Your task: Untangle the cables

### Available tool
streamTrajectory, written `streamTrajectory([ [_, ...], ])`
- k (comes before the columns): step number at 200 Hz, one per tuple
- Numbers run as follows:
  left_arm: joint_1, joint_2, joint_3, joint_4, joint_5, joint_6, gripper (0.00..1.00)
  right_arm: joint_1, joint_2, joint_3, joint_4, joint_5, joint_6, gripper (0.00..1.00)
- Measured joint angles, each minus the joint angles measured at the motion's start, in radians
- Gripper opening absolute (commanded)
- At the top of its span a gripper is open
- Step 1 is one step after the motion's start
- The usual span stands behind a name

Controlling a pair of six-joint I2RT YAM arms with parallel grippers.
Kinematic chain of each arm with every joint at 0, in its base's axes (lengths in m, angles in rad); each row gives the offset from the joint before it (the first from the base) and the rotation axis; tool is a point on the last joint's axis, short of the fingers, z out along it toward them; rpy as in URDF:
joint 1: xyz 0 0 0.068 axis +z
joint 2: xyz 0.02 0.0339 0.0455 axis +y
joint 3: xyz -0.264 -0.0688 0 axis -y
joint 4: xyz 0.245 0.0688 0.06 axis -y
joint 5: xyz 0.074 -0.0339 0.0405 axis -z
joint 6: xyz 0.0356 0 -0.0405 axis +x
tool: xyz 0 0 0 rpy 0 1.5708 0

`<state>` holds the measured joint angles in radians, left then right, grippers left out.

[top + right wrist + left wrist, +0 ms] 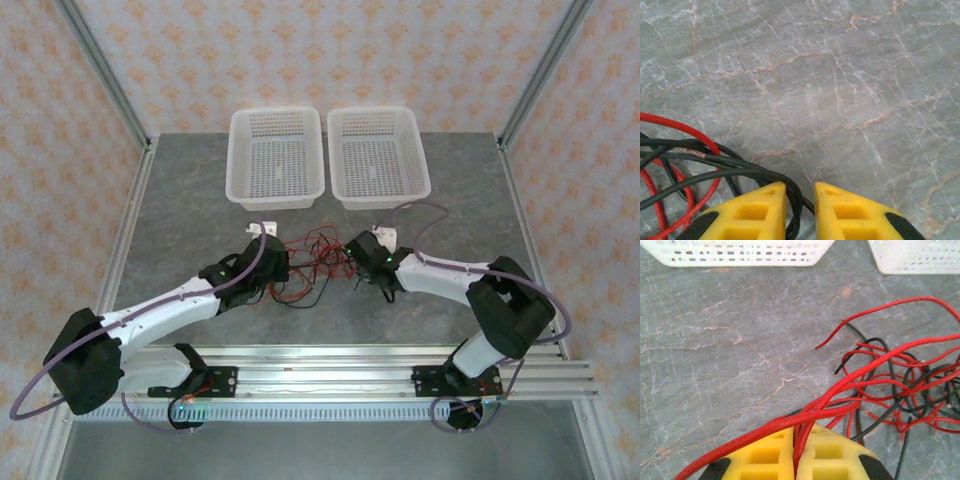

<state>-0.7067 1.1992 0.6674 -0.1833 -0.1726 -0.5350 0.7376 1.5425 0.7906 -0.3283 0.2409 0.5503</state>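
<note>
Two arms reach in over the grey table [180, 200] from the near rail: the left arm [165, 305] stretches low and slants right, the right arm [450, 272] folds at its elbow and points left, so their wrists face each other mid-table. Beyond them two white baskets [275, 113] stand side by side at the far edge. Between the wrists lie the cables [318, 262], a loose red and black tangle on the table. Left gripper [799, 432] is pressed together on a bundle of red cables [827, 402] that runs out to the tangle. Right gripper [800, 187] has its fingers slightly apart, a black cable [747, 172] passing through the gap
</note>
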Motion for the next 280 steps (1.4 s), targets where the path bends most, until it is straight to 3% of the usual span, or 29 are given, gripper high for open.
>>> streamTrajectory([
  [40,0.001,0.082,-0.035,0.040,-0.003,-0.018,0.19,-0.013,-0.027,-0.011,-0.017,0.015,0.012,0.25],
  [70,0.001,0.114,-0.042,0.045,-0.029,-0.026,0.19,-0.032,-0.043,-0.019,-0.025,0.021,0.014,0.12],
  [81,0.001,0.121,-0.042,0.043,-0.050,-0.034,0.15,-0.039,-0.050,-0.020,-0.031,0.026,0.017,0.07],
  [118,0.024,0.158,-0.042,0.041,-0.093,-0.071,0.11,-0.061,-0.117,-0.031,-0.071,0.048,0.018,0.06],
  [138,0.047,0.195,-0.055,0.046,-0.105,-0.091,0.11,-0.096,-0.180,-0.038,-0.096,0.058,0.017,0.00],
  [175,0.070,0.263,-0.067,0.045,-0.126,-0.150,0.11,-0.178,-0.305,-0.078,-0.130,0.080,0.019,0.00],
  [205,0.086,0.264,-0.067,0.031,-0.135,-0.193,0.19,-0.224,-0.377,-0.106,-0.158,0.101,0.025,0.00],
  [280,0.098,0.122,-0.026,-0.078,-0.153,-0.207,0.28,-0.337,-0.474,-0.106,-0.182,0.145,0.023,0.00],
])
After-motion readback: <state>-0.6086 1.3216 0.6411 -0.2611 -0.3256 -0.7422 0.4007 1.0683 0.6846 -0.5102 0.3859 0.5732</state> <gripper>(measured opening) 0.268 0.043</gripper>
